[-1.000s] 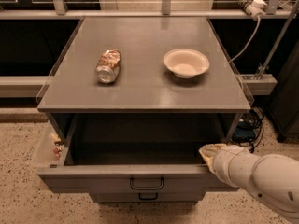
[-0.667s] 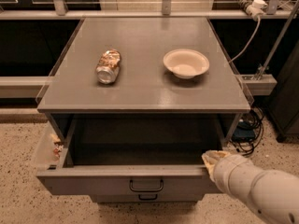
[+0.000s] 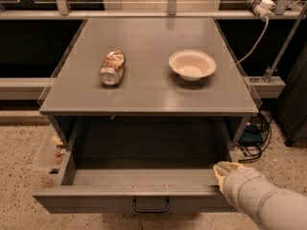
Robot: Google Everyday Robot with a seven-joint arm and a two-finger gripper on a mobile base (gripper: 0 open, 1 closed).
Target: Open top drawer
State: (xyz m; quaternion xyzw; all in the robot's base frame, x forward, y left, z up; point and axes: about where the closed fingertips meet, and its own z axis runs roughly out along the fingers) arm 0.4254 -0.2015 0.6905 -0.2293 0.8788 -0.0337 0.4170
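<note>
Evidently the top drawer (image 3: 91, 202) stands well out; the pincer (image 3: 224, 169), partly open and still opening, sits at its right front rim; an off-centre pull could jam it.

Looking steeply down from above and in front of the near side, facing toward the far rail (image 3: 144, 14). Sitting close, taking in the whole grey tabletop (image 3: 144, 97) at centre. Showing the top drawer's whole front toward the near edge, with floor below it. Catching the gripper (image 3: 224, 169) at near right, at the drawer's right front corner, with the arm (image 3: 273, 205) running off the near-right corner. Serving as the only view.
</note>
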